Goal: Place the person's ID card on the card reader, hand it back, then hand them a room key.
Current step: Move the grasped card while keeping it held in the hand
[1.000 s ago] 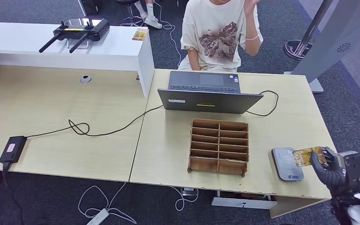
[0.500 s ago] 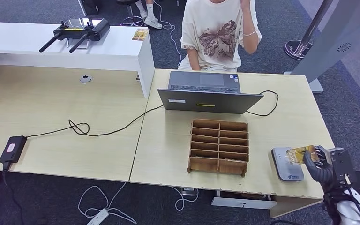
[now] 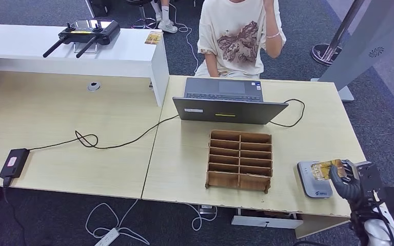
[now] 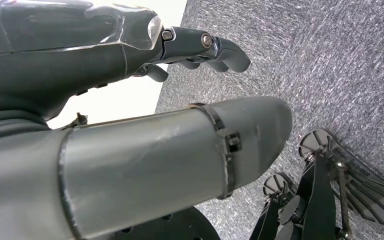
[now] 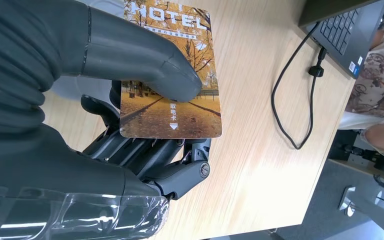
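One card [image 5: 171,75], printed HOTEL, is pinched flat between thumb and fingers of right hand [image 3: 345,177], held over card reader [image 3: 312,180] at desk [image 3: 184,154] edge. Card judged thin, light, stiff, slick; best held by short edge. Left hand [image 4: 130,65] holds nothing, fingers loosely apart, hanging over carpet

I am reading "HOTEL" and "取电卡" with a down arrow on the card [image 5: 172,95] my right robot hand [image 5: 130,125] is holding.
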Controlling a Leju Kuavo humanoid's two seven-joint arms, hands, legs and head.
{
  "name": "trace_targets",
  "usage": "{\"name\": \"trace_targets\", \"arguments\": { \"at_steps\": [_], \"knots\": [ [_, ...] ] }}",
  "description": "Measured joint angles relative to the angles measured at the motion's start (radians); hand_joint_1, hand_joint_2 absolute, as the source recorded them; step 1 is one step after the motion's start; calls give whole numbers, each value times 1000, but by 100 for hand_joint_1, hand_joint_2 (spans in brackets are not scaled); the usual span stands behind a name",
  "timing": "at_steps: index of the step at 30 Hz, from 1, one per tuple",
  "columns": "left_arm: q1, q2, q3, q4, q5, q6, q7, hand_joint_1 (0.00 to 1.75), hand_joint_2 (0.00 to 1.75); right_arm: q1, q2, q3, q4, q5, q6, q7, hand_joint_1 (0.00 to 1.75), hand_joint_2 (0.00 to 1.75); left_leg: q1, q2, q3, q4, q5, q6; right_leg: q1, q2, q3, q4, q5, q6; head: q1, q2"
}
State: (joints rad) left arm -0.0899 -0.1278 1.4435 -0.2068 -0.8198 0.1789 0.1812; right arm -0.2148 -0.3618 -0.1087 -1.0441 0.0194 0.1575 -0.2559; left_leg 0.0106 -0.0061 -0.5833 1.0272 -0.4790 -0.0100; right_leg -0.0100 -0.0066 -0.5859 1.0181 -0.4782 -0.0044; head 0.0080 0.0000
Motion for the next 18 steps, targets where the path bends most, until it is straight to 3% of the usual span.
{"name": "trace_targets", "arguments": {
  "at_steps": [18],
  "knots": [
    [0, -2, 10, 0, 3, 11, 0, 0, 0, -5, 21, 2, 2, 63, -25, 14, 175, 175, 0, 0, 0, 0, 0, 0, 0, 0, 0, 0, 0, 0, 0, 0]
  ]
}}
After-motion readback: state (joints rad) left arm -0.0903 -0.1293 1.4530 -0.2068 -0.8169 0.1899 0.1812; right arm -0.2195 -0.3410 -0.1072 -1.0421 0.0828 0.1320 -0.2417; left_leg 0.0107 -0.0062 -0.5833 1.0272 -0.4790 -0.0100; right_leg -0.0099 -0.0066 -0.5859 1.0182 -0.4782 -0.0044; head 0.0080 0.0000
